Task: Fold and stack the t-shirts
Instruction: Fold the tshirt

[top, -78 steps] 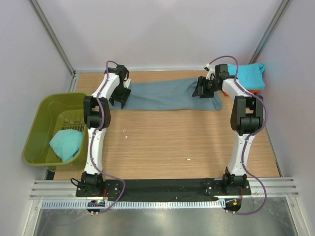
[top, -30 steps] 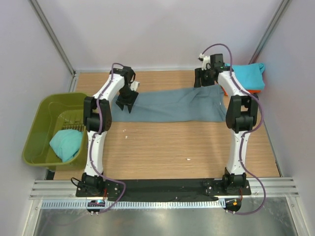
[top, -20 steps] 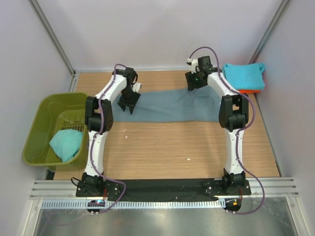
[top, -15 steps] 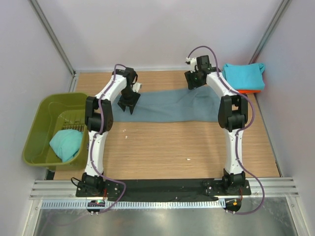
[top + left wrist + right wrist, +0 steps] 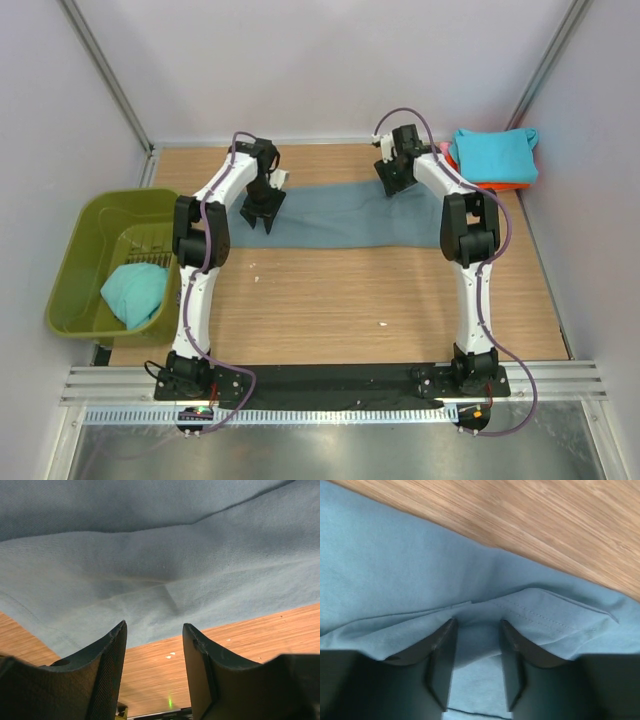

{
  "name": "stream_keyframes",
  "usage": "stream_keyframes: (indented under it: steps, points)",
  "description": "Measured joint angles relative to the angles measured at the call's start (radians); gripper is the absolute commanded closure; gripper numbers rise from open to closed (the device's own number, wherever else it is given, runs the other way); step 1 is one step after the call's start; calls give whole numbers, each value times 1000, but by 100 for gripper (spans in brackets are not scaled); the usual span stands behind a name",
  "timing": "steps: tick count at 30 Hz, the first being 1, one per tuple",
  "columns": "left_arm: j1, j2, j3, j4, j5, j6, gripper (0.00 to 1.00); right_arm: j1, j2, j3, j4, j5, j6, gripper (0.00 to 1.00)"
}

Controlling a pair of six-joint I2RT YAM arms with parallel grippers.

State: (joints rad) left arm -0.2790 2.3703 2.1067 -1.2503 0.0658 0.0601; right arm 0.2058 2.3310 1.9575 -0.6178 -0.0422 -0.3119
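The large slate blue-grey t-shirt (image 5: 340,215) lies as a long strip across the far part of the table. My left gripper (image 5: 262,212) hangs over its left end, open and empty. In the left wrist view (image 5: 154,630) the shirt's edge (image 5: 160,570) and bare wood show between the fingers. My right gripper (image 5: 392,180) is at the shirt's far edge, right of the middle. In the right wrist view (image 5: 477,627) it is closing on a bunched fold of the shirt (image 5: 410,565), and cloth drapes over its fingertips. A stitched hem (image 5: 555,615) runs beside it.
A folded turquoise t-shirt (image 5: 495,152) lies on an orange one (image 5: 500,184) at the back right corner. The olive-green tub (image 5: 75,260) stands at the left edge with another turquoise t-shirt (image 5: 133,292) in it. Walls close in the far and side edges.
The shirt has been pulled toward the near side. My right gripper has moved left along the far edge and come down. My left gripper has shifted slightly right.
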Motion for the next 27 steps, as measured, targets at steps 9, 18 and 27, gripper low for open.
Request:
stream_keyframes:
  steps: [9,18,27]
  points:
    - [0,0,-5,1,0,0,50,5,-6,-37,17,7,-29,99]
    - [0,0,-5,2,11,-1,51,5,-171,-225,10,24,-48,99]
    - [0,4,-1,3,26,-2,50,5,-279,-312,-3,26,-48,99]
